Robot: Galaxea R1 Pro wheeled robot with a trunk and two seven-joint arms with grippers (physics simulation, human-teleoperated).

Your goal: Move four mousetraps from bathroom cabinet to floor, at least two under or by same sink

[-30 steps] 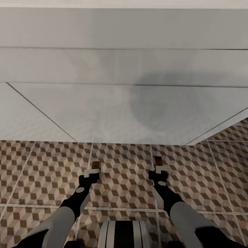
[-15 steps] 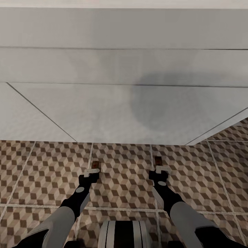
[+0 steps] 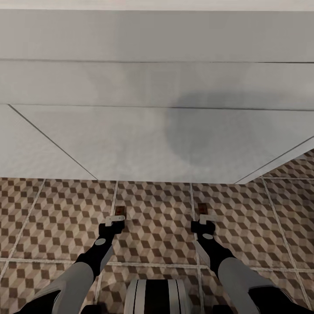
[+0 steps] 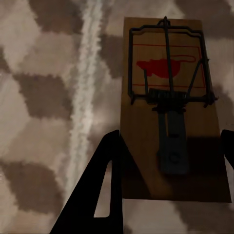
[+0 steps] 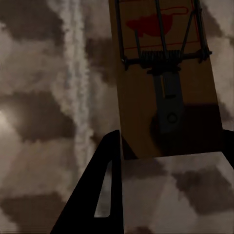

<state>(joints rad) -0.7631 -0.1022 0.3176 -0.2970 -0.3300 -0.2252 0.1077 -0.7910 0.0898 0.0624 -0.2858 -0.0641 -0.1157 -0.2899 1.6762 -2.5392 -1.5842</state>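
**Two mousetraps held above the patterned floor, one in each gripper**

From the head view, both arms reach down and forward over the bathroom floor (image 3: 157, 213), its cube-patterned tiles split by pale grout lines. A broad white surface (image 3: 157, 131) takes up the upper part of that view; what it belongs to cannot be told.

The left gripper (image 3: 116, 219) is above the floor with the left mousetrap (image 3: 120, 212) held between its tips, beside a grout line. In the left wrist view this trap (image 4: 168, 105) is held above the tile, wire bar and red mark facing up, and the black fingers (image 4: 105, 190) stand at either side of its near end, gripping it.

The right gripper (image 3: 203, 219) is likewise above the floor, with the right mousetrap (image 3: 202, 208) held in it. In the right wrist view that trap (image 5: 163, 73) is held up, a finger (image 5: 102, 190) against each side of the board.
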